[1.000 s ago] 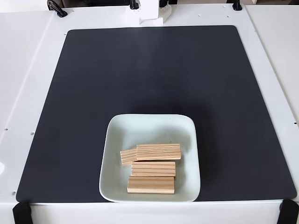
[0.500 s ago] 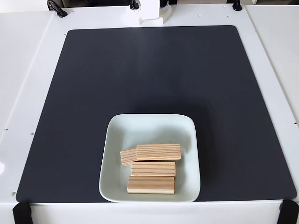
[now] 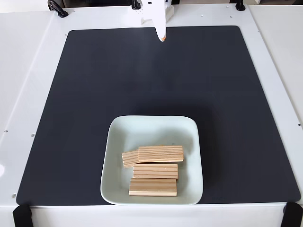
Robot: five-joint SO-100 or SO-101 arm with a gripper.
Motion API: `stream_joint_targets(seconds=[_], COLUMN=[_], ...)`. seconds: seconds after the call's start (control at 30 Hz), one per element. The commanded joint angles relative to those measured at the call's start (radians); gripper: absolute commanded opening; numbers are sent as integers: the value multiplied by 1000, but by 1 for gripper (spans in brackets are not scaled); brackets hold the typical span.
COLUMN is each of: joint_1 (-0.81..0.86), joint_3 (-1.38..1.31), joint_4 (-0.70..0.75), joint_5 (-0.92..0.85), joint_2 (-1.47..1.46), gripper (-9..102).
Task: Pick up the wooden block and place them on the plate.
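The pale mint-white square plate [image 3: 152,124] sits on the black mat near the front edge in the fixed view. Several wooden blocks lie inside it: one [image 3: 160,153] on top toward the back, one [image 3: 128,159] poking out to its left, one [image 3: 155,170] in the middle and one [image 3: 152,187] nearest the front rim. My gripper [image 3: 161,36] reaches in from the top edge, a narrow white tip with an orange end, far behind the plate. It looks shut, with nothing in it.
The black mat [image 3: 94,94] covers most of the white table [image 3: 28,71]. The arm's white base [image 3: 151,12] stands at the top centre. Black clamps sit at the table's corners [image 3: 21,215].
The gripper tip has swung down into view at the top centre over the mat's far edge. The plate and the blocks have not moved.
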Motion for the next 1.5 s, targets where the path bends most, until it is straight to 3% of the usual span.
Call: stream_joint_targets(seconds=[0.0,0.13,1.47], joint_1=[-2,0,-14], joint_3=[8,3,-12], joint_4=[124,244,239], joint_5=[-5,6,-3], joint_2=[15,17,2], gripper=[-1,-1,-1])
